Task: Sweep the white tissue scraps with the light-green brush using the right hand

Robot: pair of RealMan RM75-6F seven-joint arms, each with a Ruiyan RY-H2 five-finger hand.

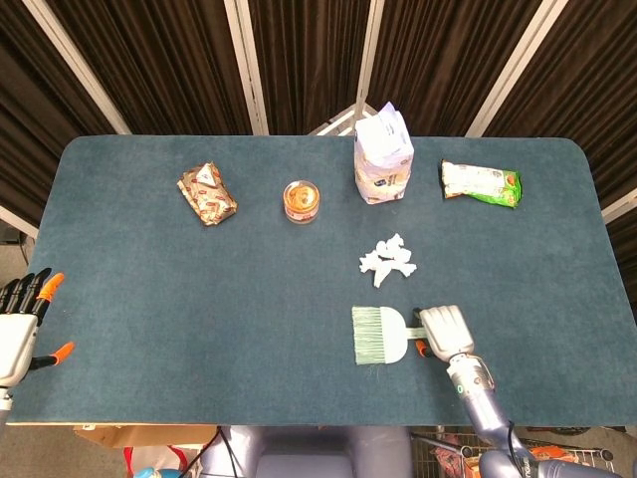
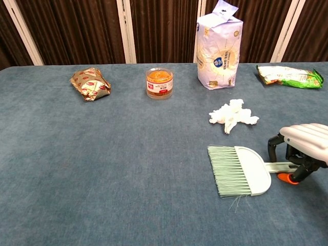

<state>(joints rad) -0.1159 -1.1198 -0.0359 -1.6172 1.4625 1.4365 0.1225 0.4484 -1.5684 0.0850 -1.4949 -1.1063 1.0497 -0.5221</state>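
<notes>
The light-green brush [image 1: 378, 335] [image 2: 238, 171] lies low over the blue table, bristles pointing left and handle pointing right. My right hand [image 1: 446, 331] [image 2: 305, 141] curls its fingers over the handle, with the thumb under it. The white tissue scraps [image 1: 388, 259] [image 2: 233, 115] sit in a small heap just beyond the brush, apart from it. My left hand [image 1: 20, 319] hangs off the table's left edge, fingers spread and holding nothing; only the head view shows it.
Along the far side stand a brown snack packet [image 1: 207, 193], a small orange-filled jar [image 1: 301, 200], a tall white bag [image 1: 383, 154] and a green packet [image 1: 482, 183]. The blue table [image 1: 199, 319] ends close behind my right hand.
</notes>
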